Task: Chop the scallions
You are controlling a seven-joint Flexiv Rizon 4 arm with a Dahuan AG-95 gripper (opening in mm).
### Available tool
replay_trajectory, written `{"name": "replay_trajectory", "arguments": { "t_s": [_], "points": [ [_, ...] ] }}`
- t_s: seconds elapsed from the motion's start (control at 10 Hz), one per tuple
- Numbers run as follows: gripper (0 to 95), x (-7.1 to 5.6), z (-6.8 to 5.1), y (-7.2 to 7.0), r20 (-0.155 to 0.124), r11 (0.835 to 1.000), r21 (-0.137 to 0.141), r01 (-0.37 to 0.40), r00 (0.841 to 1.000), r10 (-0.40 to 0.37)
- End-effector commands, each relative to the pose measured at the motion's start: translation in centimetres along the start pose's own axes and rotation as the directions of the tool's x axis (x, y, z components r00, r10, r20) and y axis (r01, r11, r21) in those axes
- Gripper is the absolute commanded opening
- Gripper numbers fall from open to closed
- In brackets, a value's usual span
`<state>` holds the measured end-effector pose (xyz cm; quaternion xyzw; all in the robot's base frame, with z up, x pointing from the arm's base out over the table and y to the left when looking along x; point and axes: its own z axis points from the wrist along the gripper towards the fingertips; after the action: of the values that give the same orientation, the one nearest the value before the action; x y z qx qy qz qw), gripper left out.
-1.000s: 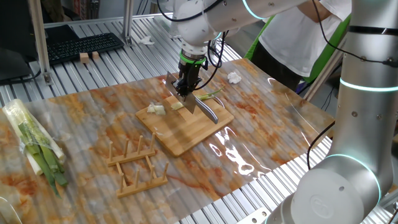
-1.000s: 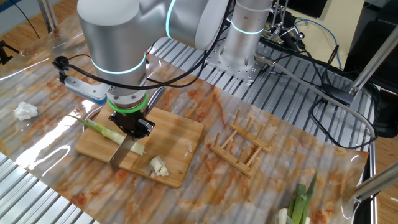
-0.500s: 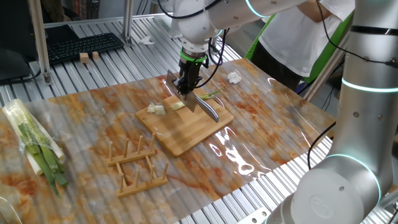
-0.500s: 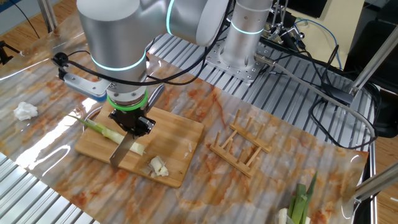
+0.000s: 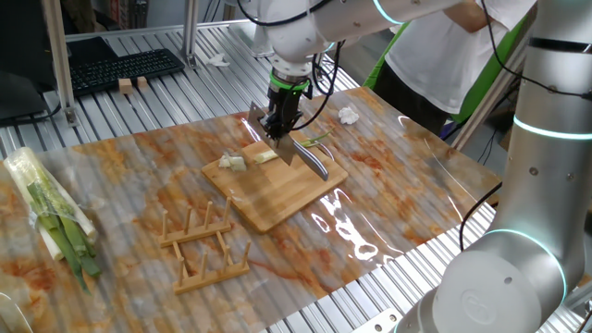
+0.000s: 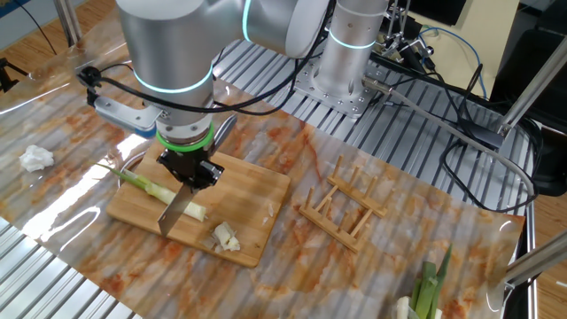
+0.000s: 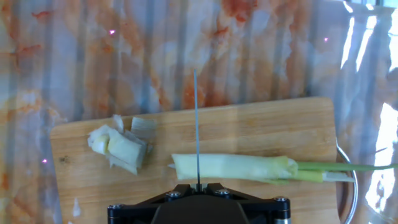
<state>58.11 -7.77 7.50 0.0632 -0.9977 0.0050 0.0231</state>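
Observation:
My gripper (image 5: pixel 280 123) is shut on a knife (image 5: pixel 313 165) and holds it edge-down over the wooden board (image 5: pixel 277 202). In the hand view the thin blade (image 7: pixel 196 124) runs out from the gripper (image 7: pixel 198 186) and crosses the scallion stalk (image 7: pixel 236 167) near its white end. The stalk lies along the board, its green tip past the board's edge (image 5: pixel 314 141). Short pale chunks (image 7: pixel 118 146) lie on the board to the blade's other side. In the other fixed view the gripper (image 6: pixel 187 170), blade (image 6: pixel 175 208), stalk (image 6: pixel 149 185) and chunks (image 6: pixel 227 237) all show.
A wooden rack (image 5: pixel 199 242) stands beside the board. A plastic-wrapped bundle of long green stalks (image 5: pixel 54 217) lies at the table's far end. A crumpled white paper (image 5: pixel 348 116) lies near the board. A person in white (image 5: pixel 435 46) stands behind the table.
My gripper has risen slightly with the knife, so the blade stands a little higher over the stalk. The stalk and chunks have not moved.

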Motion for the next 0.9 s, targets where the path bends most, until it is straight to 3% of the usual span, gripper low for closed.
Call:
{"name": "replay_trajectory", "arguments": {
  "t_s": [0.1, 0.3, 0.4, 0.5, 0.6, 0.9],
  "points": [
    [0.0, 0.1, 1.3, 0.2, 0.007, 1.0, 0.006, 0.0, 1.0, 0.0],
    [0.0, -0.9, 5.4, 1.0, 0.028, 1.0, 0.01, 0.0, 1.0, -0.001],
    [0.0, -1.2, 6.2, 1.0, 0.046, 1.0, 0.022, 0.003, 0.999, -0.004],
    [0.0, -1.2, 6.0, 0.9, 0.023, 1.0, 0.02, 0.003, 1.0, -0.004],
    [0.0, -1.1, 5.6, 0.6, 0.017, 1.0, 0.016, 0.003, 1.0, -0.003],
    [0.0, -1.1, 5.4, 0.5, 0.021, 1.0, 0.005, -0.003, 1.0, 0.003]
  ]
}}
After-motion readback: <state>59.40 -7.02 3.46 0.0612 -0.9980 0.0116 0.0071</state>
